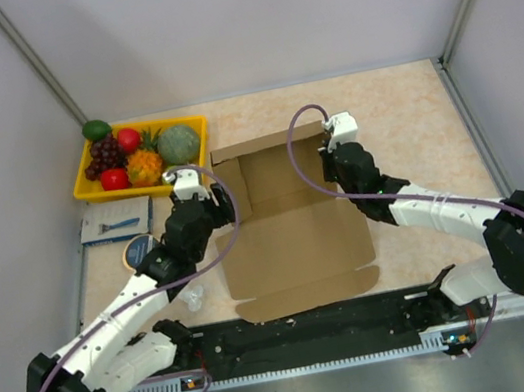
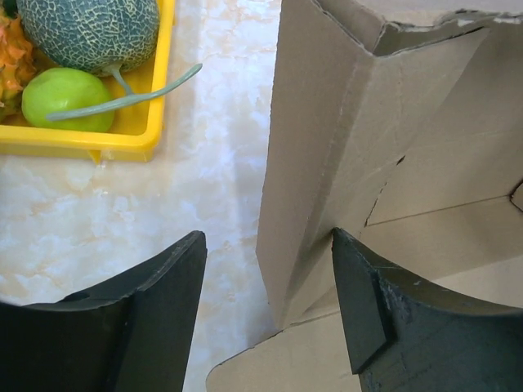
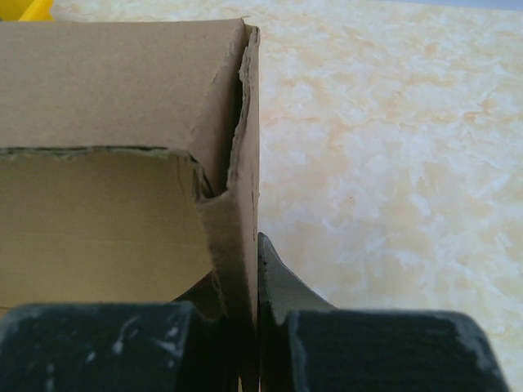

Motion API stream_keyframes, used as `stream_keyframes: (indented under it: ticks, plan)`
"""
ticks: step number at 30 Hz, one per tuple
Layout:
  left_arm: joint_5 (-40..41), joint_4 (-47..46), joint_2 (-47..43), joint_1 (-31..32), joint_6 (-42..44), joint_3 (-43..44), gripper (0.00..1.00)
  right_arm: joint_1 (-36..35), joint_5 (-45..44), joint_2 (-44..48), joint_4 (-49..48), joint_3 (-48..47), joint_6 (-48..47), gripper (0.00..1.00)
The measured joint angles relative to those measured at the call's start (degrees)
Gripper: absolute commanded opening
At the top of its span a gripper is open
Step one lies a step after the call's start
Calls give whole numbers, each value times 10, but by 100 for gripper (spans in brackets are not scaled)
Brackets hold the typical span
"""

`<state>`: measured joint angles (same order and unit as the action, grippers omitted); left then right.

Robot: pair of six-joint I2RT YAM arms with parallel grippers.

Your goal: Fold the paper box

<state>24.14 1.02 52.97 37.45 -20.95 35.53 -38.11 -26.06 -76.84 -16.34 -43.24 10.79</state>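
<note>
The paper box [image 1: 295,241] is plain brown cardboard, lying open in the middle of the table with its far, left and right walls raised and a rounded front flap flat toward me. My left gripper [image 1: 223,203] is open at the left wall. In the left wrist view that upright wall [image 2: 315,163] stands between the two fingers [image 2: 163,310], close against the right one, with a wide gap on the left. My right gripper [image 1: 329,154] is shut on the right wall. In the right wrist view the wall's edge [image 3: 241,204] is pinched between the pads [image 3: 278,282].
A yellow tray [image 1: 183,121] of toy fruit stands at the back left, just left of the box, and its rim [image 2: 82,143] shows in the left wrist view. A blue-white packet [image 1: 114,222] and a round dark tin [image 1: 137,248] lie near the left arm. A black rail [image 1: 307,335] runs along the near edge.
</note>
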Motion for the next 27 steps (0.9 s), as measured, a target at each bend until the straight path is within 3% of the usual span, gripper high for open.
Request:
stream_keyframes:
  ticks: [4, 9, 10, 14, 15, 19, 23, 27]
  plan:
    - [-8, -9, 21, -5, 6, -1, 66, 0, 1, -1, 2, 0, 0, 0]
    - [-8, -21, 76, -7, 14, 2, 51, 0, 5, -1, 3, 0, 0, 0]
    - [-7, -26, 86, -7, 15, 4, 37, 0, 6, -1, 3, 0, 0, 0]
    - [29, -63, 152, -7, 18, 21, 3, 0, 5, -1, 4, 0, 0, 0]
    - [40, -76, 167, -7, 15, 23, 0, 0, 2, -1, 0, 2, 1, 0]
    - [76, -133, 227, -2, 21, 29, 0, -5, -20, -9, -2, 6, 17, 0]
    - [73, -102, 309, -1, 18, 91, 0, -14, -72, -24, 64, -9, 62, 0]
    - [43, -51, 324, -3, 12, 125, 0, -16, -93, -26, 148, -42, 102, 0]
